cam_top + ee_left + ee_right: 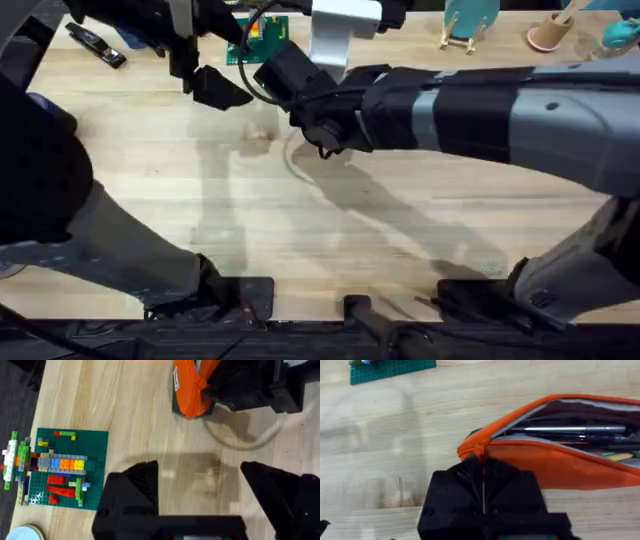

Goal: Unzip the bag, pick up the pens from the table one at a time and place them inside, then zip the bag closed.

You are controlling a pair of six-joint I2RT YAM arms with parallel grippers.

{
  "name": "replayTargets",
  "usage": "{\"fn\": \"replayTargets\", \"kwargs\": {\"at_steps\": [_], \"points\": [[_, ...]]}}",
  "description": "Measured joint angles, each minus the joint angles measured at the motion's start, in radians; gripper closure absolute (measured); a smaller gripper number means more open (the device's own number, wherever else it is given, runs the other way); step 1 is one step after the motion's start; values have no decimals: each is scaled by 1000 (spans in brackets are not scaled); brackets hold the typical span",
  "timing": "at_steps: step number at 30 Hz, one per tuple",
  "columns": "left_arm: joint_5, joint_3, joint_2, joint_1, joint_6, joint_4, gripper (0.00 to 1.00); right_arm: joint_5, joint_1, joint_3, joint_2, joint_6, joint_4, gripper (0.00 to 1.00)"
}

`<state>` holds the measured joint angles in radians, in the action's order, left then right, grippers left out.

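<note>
The orange bag (560, 465) lies on the wooden table (395, 450) with its zipper open along the top. Slim dark pens (570, 430) lie lengthwise inside it. My right gripper (482, 477) is shut at the bag's pointed zipper end, its fingers pressed together there. In the overhead view the right gripper (325, 138) reaches across the middle and hides the bag. My left gripper (200, 485) hovers open over bare wood, a short way from the bag's end (192, 390). In the overhead view the left gripper (205, 85) is at the far left-centre.
A green brick baseplate (65, 467) with small bricks sits beside the left gripper, also seen as the baseplate (255, 40) at the back. A black stapler (95, 45) lies far left. A teal stand (468, 25) and a pink bowl (555, 30) are at the back right.
</note>
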<state>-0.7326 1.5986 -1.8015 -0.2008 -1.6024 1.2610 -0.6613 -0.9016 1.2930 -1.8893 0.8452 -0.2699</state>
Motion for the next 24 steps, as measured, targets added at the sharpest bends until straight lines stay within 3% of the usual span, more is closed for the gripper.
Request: {"fn": "replayTargets", "kwargs": {"at_steps": [11,24], "points": [[0,0,0,0,0,0,6,0,-1,0,5,-21,-8,970],[0,0,0,0,0,0,7,31,-1,0,166,-86,-77,971]]}}
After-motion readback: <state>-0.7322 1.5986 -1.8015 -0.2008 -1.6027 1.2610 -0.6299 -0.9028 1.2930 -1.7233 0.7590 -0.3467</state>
